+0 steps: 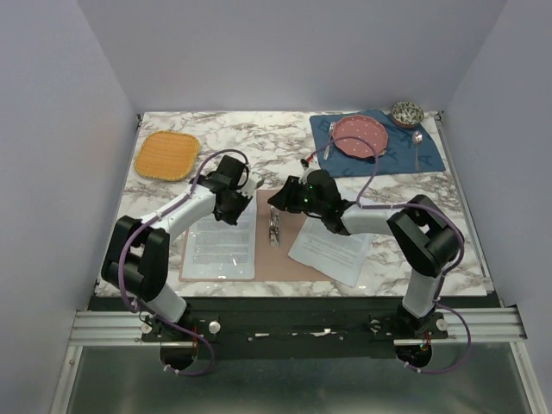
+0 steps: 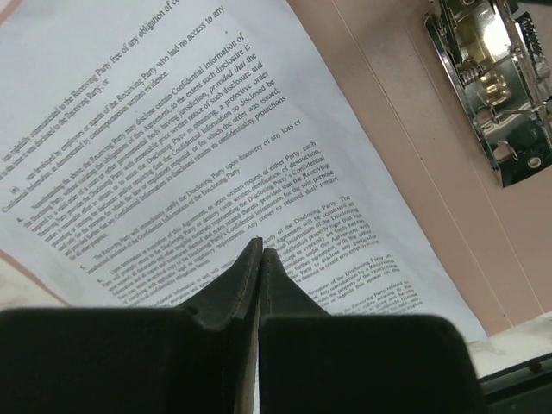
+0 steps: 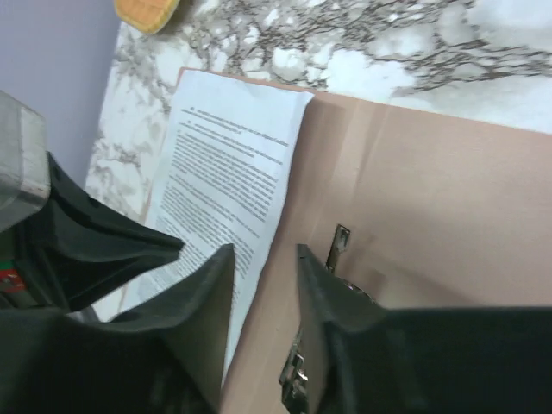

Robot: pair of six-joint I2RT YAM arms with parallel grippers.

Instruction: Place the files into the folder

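The pinkish-brown folder (image 1: 293,250) lies open on the marble table, its metal clip (image 1: 276,228) at the spine. One printed sheet (image 1: 220,246) lies on its left half. A second sheet (image 1: 332,250) lies tilted over the folder's right edge and the table. My left gripper (image 1: 233,207) is shut, with its tips (image 2: 260,250) over the first sheet (image 2: 172,129); the folder (image 2: 414,155) and the clip (image 2: 492,86) lie beyond. My right gripper (image 1: 280,200) is open and empty (image 3: 265,252) above the spine, between the sheet (image 3: 224,155) and the clip (image 3: 341,246).
An orange woven mat (image 1: 166,155) lies at the back left. A blue placemat (image 1: 431,159) at the back right carries a pink plate (image 1: 360,136), a fork (image 1: 330,138) and a spoon (image 1: 417,142), with a small bowl (image 1: 407,112) behind it. Walls close in three sides.
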